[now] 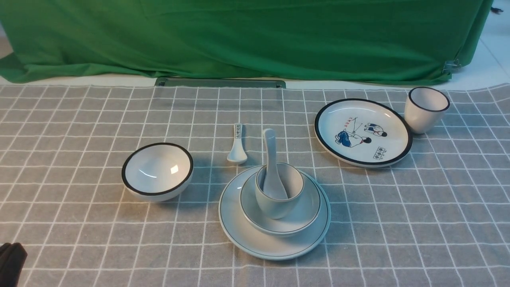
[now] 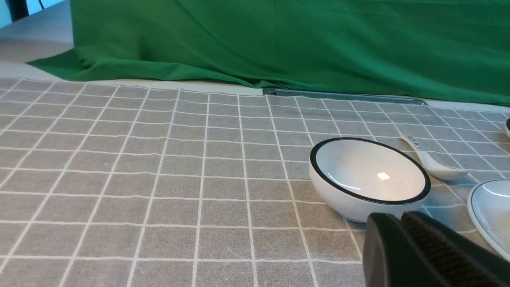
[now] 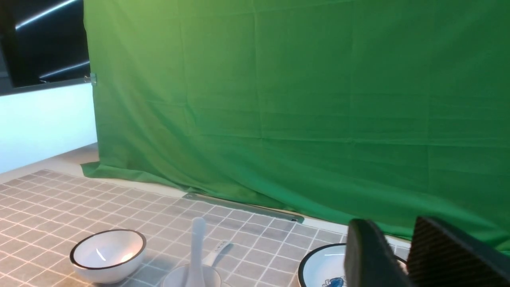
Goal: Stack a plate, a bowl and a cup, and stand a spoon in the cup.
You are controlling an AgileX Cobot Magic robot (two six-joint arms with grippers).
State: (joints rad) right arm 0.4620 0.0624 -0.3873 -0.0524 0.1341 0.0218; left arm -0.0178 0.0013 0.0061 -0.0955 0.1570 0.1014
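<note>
cut off: left pincer | hidden: spoon point(image 1: 272, 167) bowl-end in cup point(image 1: 279, 199)

A grey tablecloth point(image 1: 79, 223) with a white grid covers the table, and a green backdrop cloth point(image 1: 247, 36) hangs behind it, its hem pooling on the surface. A small white bowl with a thick black rim point(image 1: 157, 171) sits left of centre. Beyond it lies a small spoon point(image 1: 237, 144) (handle end patterned, pointing away). To the right rests a black-rimmed plate point(image 1: 363, 132) printed with cartoon figures, and just beside its far right edge stands a black-rimmed white cup point(image 1: 426, 109), upright.
</note>
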